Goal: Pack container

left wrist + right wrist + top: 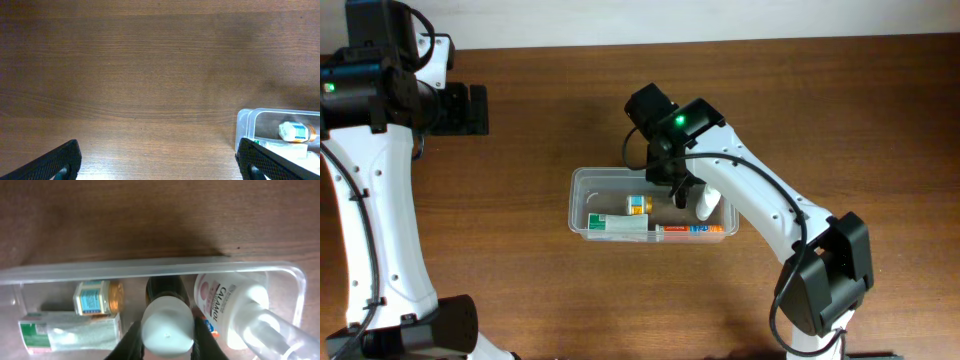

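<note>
Farthest left, our left tool hangs over bare desk, well apart from the work. Its wrist view shows the fingers spread wide with nothing between them. We judge it is parked there to leave the other arm free room.

Moving right, the container sits near the middle of the desk, long side running left to right. Along its near wall lies a white-and-green carton, flat on its side. Just behind it is a small jar with a blue label. Both lie low in the left half, which leaves the right half free for taller things.

Next comes our right tool, reaching down into the container. Its fingers are closed narrowly on a dark bottle with a white cap. The cap faces the wrist camera, so we take the bottle to be held upright for standing in the gap. Whether its base touches the floor is hidden.

Just right of it a white lotion bottle fills the right end.
</note>
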Controlling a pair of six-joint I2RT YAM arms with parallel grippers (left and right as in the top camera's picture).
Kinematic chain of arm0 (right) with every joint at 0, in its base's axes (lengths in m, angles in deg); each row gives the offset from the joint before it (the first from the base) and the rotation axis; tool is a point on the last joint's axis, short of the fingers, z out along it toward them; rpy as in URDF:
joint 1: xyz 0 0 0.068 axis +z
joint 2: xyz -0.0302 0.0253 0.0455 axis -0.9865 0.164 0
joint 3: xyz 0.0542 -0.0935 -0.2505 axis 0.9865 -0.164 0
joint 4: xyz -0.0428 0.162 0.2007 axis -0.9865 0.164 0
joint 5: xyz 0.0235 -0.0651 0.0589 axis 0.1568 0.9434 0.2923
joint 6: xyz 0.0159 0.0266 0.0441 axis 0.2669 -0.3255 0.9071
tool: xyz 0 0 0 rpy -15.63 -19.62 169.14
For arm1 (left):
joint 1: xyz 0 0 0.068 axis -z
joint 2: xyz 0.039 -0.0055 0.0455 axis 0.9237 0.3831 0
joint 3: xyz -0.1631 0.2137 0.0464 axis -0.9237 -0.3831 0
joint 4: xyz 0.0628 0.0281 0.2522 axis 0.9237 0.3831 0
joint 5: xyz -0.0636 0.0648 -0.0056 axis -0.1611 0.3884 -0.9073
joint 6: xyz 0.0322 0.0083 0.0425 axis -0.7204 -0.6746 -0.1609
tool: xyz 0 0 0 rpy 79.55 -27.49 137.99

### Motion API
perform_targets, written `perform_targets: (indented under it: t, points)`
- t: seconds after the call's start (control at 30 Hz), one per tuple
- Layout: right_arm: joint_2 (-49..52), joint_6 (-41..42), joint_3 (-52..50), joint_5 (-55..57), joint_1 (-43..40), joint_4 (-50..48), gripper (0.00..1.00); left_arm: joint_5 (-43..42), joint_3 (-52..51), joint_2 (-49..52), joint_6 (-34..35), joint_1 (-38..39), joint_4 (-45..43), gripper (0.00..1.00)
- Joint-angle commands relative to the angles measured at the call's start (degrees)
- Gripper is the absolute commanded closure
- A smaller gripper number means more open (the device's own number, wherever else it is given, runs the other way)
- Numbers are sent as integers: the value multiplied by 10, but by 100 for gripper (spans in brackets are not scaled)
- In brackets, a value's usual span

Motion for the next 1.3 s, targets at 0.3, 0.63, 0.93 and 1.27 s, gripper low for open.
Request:
perform_targets:
  t: [0.3,0.63,0.93,1.27]
  points:
    - [-4,3,1,8,-2,0,64,-4,3,-4,7,-1,0,0]
    - [-115,-51,1,4,-19,-3,47,-4,3,-4,7,-1,0,0]
    - [-274,-79,1,-41,-148,7,43,-4,3,-4,7,-1,0,0]
    - [-378,-226,1,-136,-256,16,1,-4,3,-4,7,-1,0,0]
